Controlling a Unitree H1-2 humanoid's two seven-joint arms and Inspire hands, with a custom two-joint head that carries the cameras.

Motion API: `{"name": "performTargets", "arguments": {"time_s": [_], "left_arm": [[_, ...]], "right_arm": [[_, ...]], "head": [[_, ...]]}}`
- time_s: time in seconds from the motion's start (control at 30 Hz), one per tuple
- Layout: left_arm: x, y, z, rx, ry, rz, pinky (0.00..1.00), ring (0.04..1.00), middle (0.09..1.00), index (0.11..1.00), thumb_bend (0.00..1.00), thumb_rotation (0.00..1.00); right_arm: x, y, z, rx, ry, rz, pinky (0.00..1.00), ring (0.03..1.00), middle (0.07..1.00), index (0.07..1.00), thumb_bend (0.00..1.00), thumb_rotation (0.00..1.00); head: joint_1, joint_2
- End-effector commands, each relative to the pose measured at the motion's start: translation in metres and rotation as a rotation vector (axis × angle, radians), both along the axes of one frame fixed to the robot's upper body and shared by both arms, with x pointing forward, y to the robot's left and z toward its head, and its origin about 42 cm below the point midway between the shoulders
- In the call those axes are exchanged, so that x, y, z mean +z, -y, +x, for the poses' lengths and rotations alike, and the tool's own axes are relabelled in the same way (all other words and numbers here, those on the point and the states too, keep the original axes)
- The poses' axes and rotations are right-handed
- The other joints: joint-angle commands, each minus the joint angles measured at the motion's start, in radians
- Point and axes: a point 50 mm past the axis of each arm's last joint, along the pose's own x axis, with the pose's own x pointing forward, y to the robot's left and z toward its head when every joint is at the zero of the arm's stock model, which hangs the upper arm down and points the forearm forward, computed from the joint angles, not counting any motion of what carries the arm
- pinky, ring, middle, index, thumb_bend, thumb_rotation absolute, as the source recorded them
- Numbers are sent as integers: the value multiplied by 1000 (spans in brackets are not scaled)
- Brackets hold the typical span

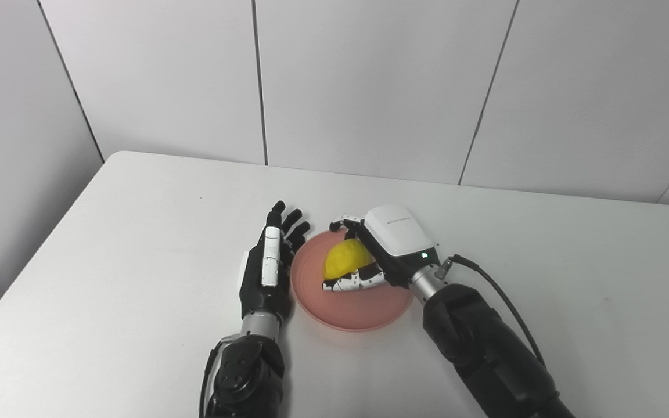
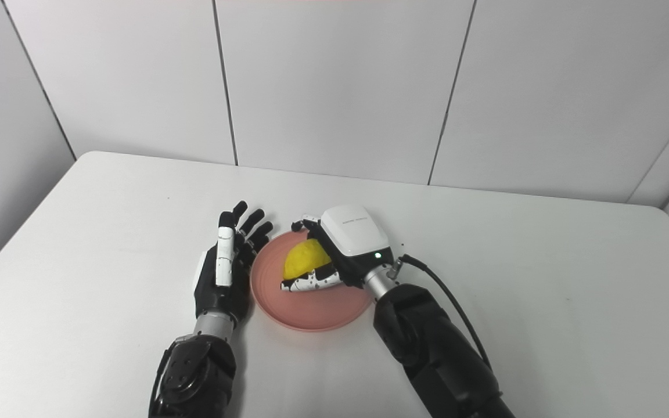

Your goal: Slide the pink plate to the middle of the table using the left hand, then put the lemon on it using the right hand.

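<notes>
One pink plate (image 1: 351, 307) is lying flat on the white counter (image 1: 108, 249), near the counter's middle and toward its near edge. One yellow lemon (image 1: 345, 258) is sitting over the far half of the plate, inside its rim; whether the fruit is resting on the plate's surface or hanging just above it cannot be told from either eye view.

Two robot hands are showing, both near the plate. The right robot hand (image 1: 378, 252) is reaching over the plate from the plate's right side, with its white back shell turned upward and a small green light glowing on the wrist end of the shell. Its fingers (image 1: 347, 223) are curling around the far side of the lemon while its thumb (image 1: 351, 284) is lying along the lemon's near side, so the hand is clamping the fruit between them. A black cable (image 1: 500, 296) is running from the wrist of this arm, away from the plate.

The left robot hand (image 1: 269, 264) is standing on edge just left of the plate, beside the plate's left rim, with its fingers (image 1: 288, 223) stretched straight, spread slightly apart and pointing away from the robot. It is holding nothing; whether it is touching the rim cannot be told.

Grey wall panels (image 1: 369, 81) are standing behind the counter, beyond the plate.
</notes>
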Motion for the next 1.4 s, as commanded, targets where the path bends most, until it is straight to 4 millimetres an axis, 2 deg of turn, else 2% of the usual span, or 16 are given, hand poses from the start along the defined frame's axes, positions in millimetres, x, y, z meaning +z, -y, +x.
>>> {"name": "performTargets", "arguments": {"time_s": [0.0, 0.37, 0.5, 0.6, 0.67, 0.73, 0.8, 0.9, 1.03, 1.2, 1.37], "left_arm": [[-21, 21, -15, 2, -108, -66, 922, 853, 886, 914, 903, 834], [-20, 21, -16, 0, -111, -68, 907, 849, 885, 921, 906, 832], [-19, 21, -15, 4, -110, -65, 912, 850, 888, 922, 909, 828], [-19, 22, -14, 14, -111, -49, 944, 856, 893, 921, 908, 832], [-18, 22, -13, 17, -105, -45, 987, 861, 892, 928, 908, 833], [-17, 22, -12, 17, -99, -43, 978, 864, 895, 933, 906, 829], [-17, 21, -11, 14, -95, -39, 965, 868, 896, 933, 909, 826], [-16, 19, -10, 3, -82, -26, 974, 880, 911, 941, 905, 840], [-15, 17, -9, -6, -46, -4, 999, 899, 912, 953, 901, 842], [-17, 10, -2, 5, 9, 100, 1000, 900, 905, 954, 915, 860], [-16, 0, 9, 23, 79, 206, 973, 902, 915, 962, 915, 895]], "right_arm": [[26, -4, 4, 36, 86, 39, 473, 560, 642, 718, 843, 637], [33, -2, 3, 45, 120, 81, 546, 635, 694, 706, 805, 637], [38, 5, 1, 39, 178, 125, 546, 637, 689, 704, 731, 706], [41, 14, -3, 1, 191, 277, 549, 640, 691, 696, 711, 769], [40, 21, -5, -36, 168, 391, 598, 677, 717, 708, 719, 825], [36, 30, -6, -65, 160, 481, 627, 706, 745, 728, 708, 893], [31, 38, -6, -85, 154, 550, 631, 713, 754, 735, 699, 915], [22, 48, -7, -124, 120, 636, 652, 746, 784, 752, 738, 980], [15, 55, -10, -180, 59, 749, 688, 778, 804, 761, 718, 970], [-4, 63, -14, -259, -66, 1011, 714, 785, 801, 785, 685, 993], [-24, 68, -16, -328, -181, 1235, 836, 835, 851, 840, 716, 1000]], "head": [[1, 1], [0, 5], [-4, 3], [-5, 1], [-4, 1], [-4, 0], [-7, 1], [-10, 3], [-14, 4], [-24, 7], [-42, 10]]}}
